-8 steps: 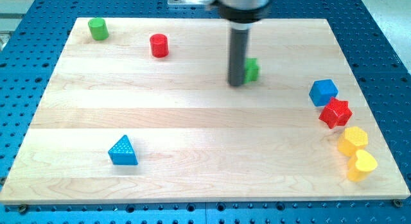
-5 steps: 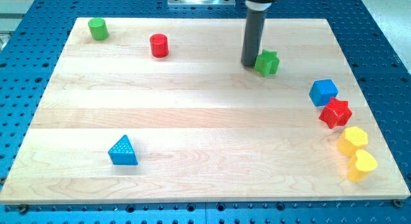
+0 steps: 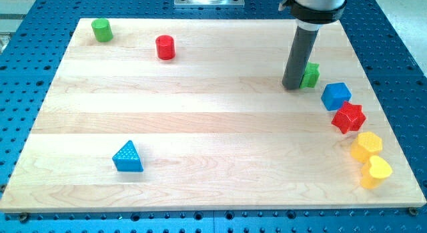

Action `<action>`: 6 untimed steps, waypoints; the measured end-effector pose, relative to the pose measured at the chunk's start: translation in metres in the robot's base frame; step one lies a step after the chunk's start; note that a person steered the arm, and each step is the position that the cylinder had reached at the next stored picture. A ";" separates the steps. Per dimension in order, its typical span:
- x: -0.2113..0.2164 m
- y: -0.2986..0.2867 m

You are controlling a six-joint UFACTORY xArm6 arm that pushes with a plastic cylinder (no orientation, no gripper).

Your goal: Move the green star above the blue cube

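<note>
The green star (image 3: pixel 310 75) lies on the wooden board at the view's upper right, partly hidden behind my rod. My tip (image 3: pixel 292 86) touches the star's left side. The blue cube (image 3: pixel 335 96) sits just to the lower right of the star, a small gap apart from it.
A red star (image 3: pixel 349 117), a yellow hexagon (image 3: pixel 366 145) and a yellow heart (image 3: pixel 376 171) run down the right edge below the blue cube. A green cylinder (image 3: pixel 102 30) and a red cylinder (image 3: pixel 165 47) stand at the upper left. A blue triangle (image 3: pixel 127 157) lies at the lower left.
My tip has moved to the view's right and slightly down, pushing the green star along with it toward the blue cube. The other blocks have not moved.
</note>
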State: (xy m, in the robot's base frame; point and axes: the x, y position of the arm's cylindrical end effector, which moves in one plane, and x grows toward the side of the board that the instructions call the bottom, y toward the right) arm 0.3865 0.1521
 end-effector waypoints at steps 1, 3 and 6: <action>-0.010 0.003; -0.037 0.006; -0.017 0.040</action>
State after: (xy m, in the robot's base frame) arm 0.3690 0.1921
